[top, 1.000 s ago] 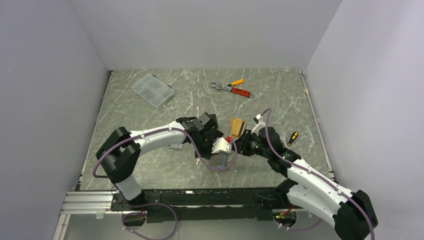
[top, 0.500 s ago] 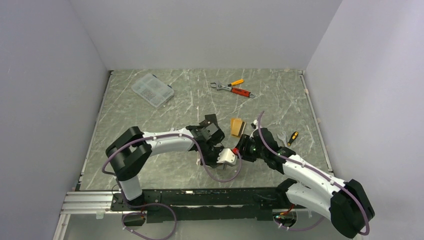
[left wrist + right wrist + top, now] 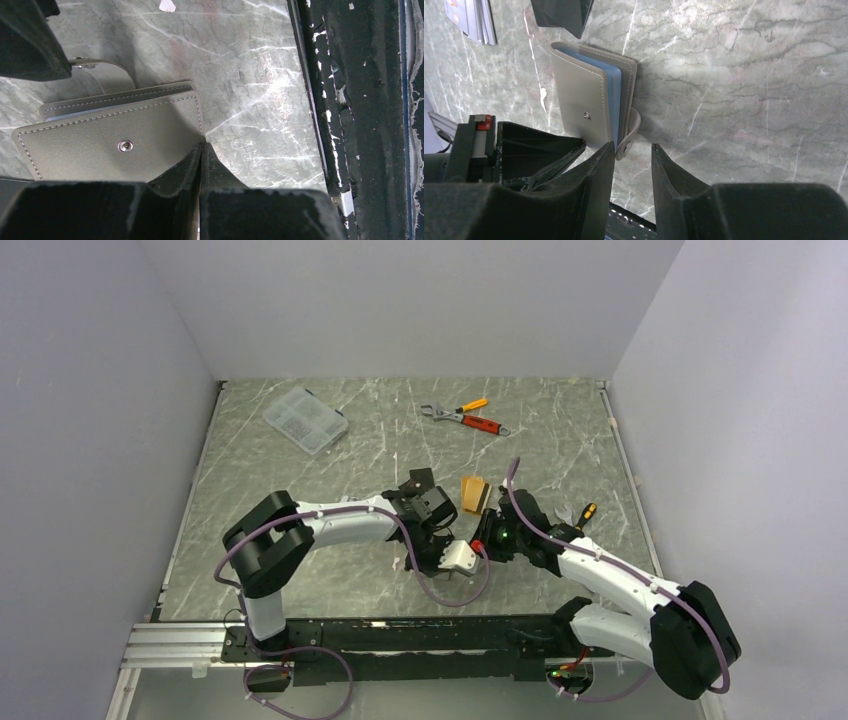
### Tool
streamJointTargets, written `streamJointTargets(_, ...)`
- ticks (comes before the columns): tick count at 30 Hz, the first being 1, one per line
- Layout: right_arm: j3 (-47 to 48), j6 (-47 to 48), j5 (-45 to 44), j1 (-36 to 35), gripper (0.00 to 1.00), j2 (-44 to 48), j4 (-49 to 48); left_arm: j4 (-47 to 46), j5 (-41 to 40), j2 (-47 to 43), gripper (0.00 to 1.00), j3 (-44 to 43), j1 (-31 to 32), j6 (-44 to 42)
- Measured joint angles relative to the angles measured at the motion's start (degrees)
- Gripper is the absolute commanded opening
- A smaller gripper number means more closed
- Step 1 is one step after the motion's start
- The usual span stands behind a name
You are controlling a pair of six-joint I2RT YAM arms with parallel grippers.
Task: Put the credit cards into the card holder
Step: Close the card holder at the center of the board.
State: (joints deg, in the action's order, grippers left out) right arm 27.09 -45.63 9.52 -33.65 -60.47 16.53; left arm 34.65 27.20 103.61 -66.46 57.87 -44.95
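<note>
The card holder [image 3: 581, 95], a taupe wallet with blue lining, lies on the marble table. Its snap-stud cover [image 3: 110, 135] shows at the lower left of the left wrist view. My left gripper [image 3: 202, 148] is shut on the edge of that cover, fingers pressed together. My right gripper [image 3: 631, 150] stands open just beyond the wallet's snap tab [image 3: 633, 131], which hangs at the gap between its tips. A small orange-gold stack lies behind both grippers, and the pale edges of the credit cards [image 3: 471, 20] show at the right wrist view's top left. From above, the left gripper [image 3: 458, 556] and right gripper [image 3: 487, 538] hide the wallet.
A clear compartment box [image 3: 305, 420] sits at the back left. An orange-handled wrench and pliers [image 3: 465, 420] lie at the back centre, a screwdriver [image 3: 585, 515] to the right. The black front rail [image 3: 360, 100] runs close by the wallet.
My left gripper has slid toward the near edge and to the right with the wallet. The right wrist has moved in beside it and its elbow has moved in and toward the back.
</note>
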Motion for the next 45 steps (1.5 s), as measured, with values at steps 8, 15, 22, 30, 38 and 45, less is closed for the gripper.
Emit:
streamJointTargets(8,1.5,0.0,0.5,0.2,0.44,-1.7,0.9,-2.1,-0.8,-1.2,0.06,1.8,0.3,0.2)
streamJointTargets(15,3.3,0.0,3.0,0.2,0.44,-3.9,1.0,-3.1,-1.4,-1.8,0.05,2.6,0.6,0.2)
streamJointTargets(22,3.8,0.0,4.1,0.2,0.31,-7.6,1.0,-4.4,-1.8,-2.6,0.05,3.8,0.7,0.2)
streamJointTargets(30,3.8,-0.5,3.8,0.2,0.13,-8.6,1.9,-4.9,-2.1,-3.0,0.04,4.2,0.9,0.2)
streamJointTargets(38,3.8,-1.1,2.6,0.2,0.18,-7.6,3.6,-4.9,-2.6,-3.0,0.03,4.3,1.2,0.2)
streamJointTargets(45,3.9,-1.4,2.4,0.2,0.18,-6.3,3.6,-5.0,-2.7,-3.2,0.02,4.4,1.3,0.1)
